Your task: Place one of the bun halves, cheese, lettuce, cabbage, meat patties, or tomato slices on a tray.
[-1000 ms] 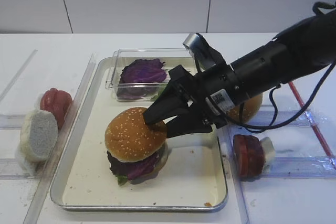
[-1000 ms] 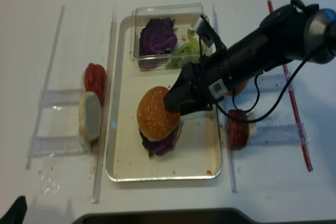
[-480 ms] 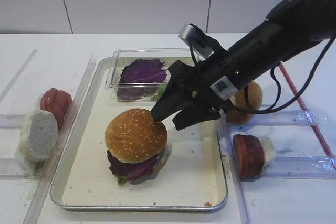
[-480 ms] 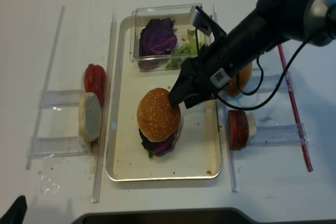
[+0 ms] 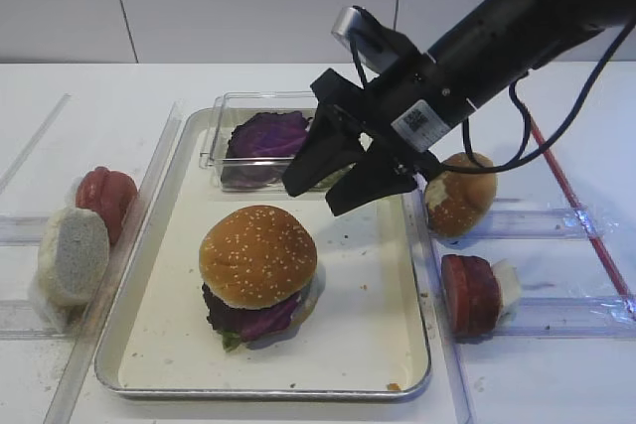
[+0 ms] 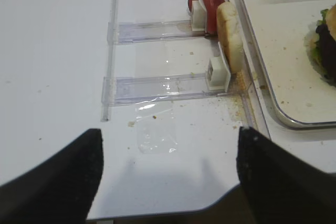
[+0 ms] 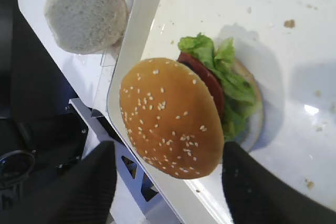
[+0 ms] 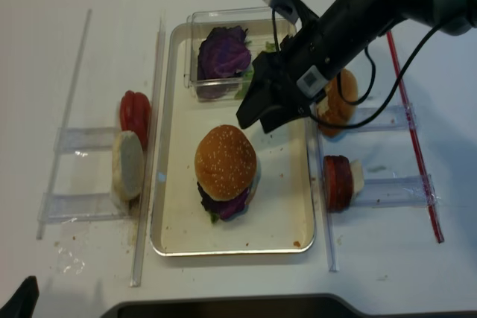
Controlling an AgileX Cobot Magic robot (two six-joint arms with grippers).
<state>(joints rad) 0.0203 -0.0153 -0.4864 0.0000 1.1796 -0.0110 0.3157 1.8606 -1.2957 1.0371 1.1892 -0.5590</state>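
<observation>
Right gripper (image 5: 328,186) lifted off sesame bun (image 5: 257,255), clear box (image 5: 260,136) behind

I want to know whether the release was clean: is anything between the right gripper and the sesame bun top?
Nothing. In the exterior high view the right gripper hangs open above the sesame bun top, with only bare tray showing in the gap.
</observation>
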